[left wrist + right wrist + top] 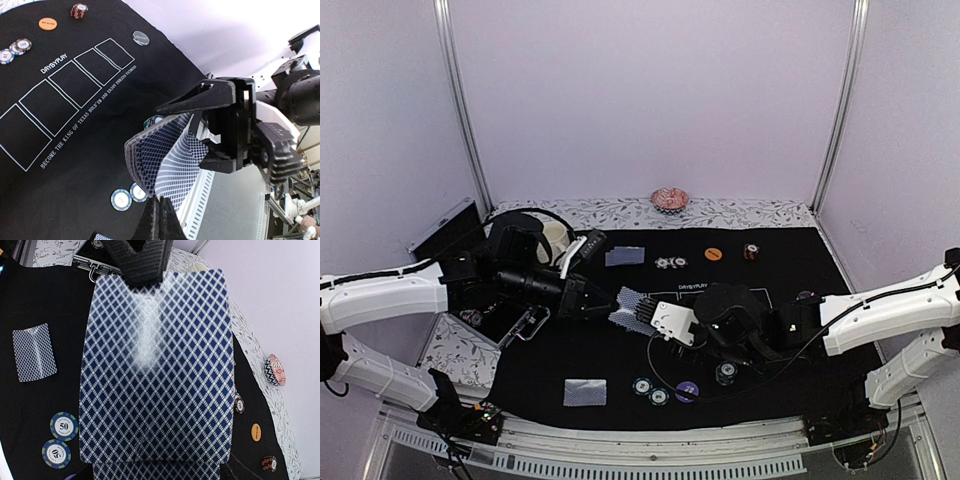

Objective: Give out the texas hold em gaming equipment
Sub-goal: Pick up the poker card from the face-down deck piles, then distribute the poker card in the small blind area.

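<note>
A deck of blue-diamond-backed playing cards [632, 308] is held over the middle of the black mat [780, 260]. My right gripper [653, 320] holds the deck. In the left wrist view its black jaws clamp the fanned deck [147, 150] from the right. My left gripper [160, 202] is shut on the edge of the top card [182, 160], which bows upward. In the right wrist view the top card [155, 390] fills the frame and hides my right fingers. The left gripper [144, 275] pinches its far edge. A single card lies at the near left [585, 392] and overlapping cards at the far middle [625, 256].
Striped chips [650, 391], a purple button [687, 391] and another chip [725, 373] lie near the front. More chips [670, 263], an orange button [713, 254] and a chip stack [751, 252] sit at the back. A pink dish [669, 199] stands off the mat, and a cream mug [557, 240] on its far left corner.
</note>
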`<state>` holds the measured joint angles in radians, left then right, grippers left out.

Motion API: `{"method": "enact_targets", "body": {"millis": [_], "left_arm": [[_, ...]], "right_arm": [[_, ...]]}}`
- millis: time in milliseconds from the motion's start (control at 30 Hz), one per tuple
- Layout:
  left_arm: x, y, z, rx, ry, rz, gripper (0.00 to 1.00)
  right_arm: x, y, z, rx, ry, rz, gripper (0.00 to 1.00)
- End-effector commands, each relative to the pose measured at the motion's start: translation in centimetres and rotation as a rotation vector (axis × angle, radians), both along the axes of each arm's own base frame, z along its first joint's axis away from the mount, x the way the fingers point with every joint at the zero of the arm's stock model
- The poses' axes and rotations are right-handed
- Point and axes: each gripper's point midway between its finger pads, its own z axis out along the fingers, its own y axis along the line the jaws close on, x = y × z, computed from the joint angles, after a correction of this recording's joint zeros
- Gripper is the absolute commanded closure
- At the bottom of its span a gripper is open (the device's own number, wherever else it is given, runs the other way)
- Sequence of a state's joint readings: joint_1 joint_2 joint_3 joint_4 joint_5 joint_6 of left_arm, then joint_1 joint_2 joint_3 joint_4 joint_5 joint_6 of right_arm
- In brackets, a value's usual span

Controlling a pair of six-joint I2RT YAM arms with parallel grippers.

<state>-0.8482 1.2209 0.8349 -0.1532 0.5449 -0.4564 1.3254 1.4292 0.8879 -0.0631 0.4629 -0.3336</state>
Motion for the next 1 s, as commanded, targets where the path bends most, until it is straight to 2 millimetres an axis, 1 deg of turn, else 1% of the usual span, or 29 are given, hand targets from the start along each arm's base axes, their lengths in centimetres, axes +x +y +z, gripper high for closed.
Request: {"method": "enact_targets", "body": {"millis": [0,167,333,433,500,633,733,833,867,967], "left_arm": [[-0.1,0.9,1.5,-0.056,-0.020,0.003,1.00],[-0.1,2.0,2.4,-0.098,-0.021,0.031,1.00],[-1.1,2.8,3.0,-0.139,0.004,0.032,1.00],[-1.9,4.0,2.9,-0.145,0.036,0.056,1.00],[-2.7,4.9,1.9,-0.120,0.083,0.077,1.00],[-4.6,7.0,-0.8,-0.052,0.190,0.113,1.00],[-5.3,8.4,-2.9,-0.003,0.253,0.168,1.00],[-6.0,9.1,-5.7,0.031,0.333,0.207,1.00],[-6.1,9.3,-7.0,0.052,0.356,0.223,1.00],[-6.2,9.2,-9.0,0.051,0.389,0.256,1.00]], "right_arm": [[0.8,-0.8,1.5,0.061,-0.012,-0.041,0.44],[1.0,-1.2,1.7,0.079,-0.012,-0.052,0.44],[1.5,-1.6,1.8,0.083,-0.017,-0.072,0.44],[1.6,-1.9,1.8,0.086,-0.018,-0.084,0.44],[1.8,-2.2,1.8,0.086,-0.021,-0.093,0.44],[1.9,-2.5,2.1,0.093,-0.023,-0.102,0.44],[2.0,-2.5,2.2,0.095,-0.028,-0.104,0.44],[2.0,-2.3,2.4,0.098,-0.028,-0.099,0.44],[2.0,-2.3,2.4,0.098,-0.028,-0.098,0.44],[2.0,-2.3,2.4,0.099,-0.025,-0.096,0.44]]}}
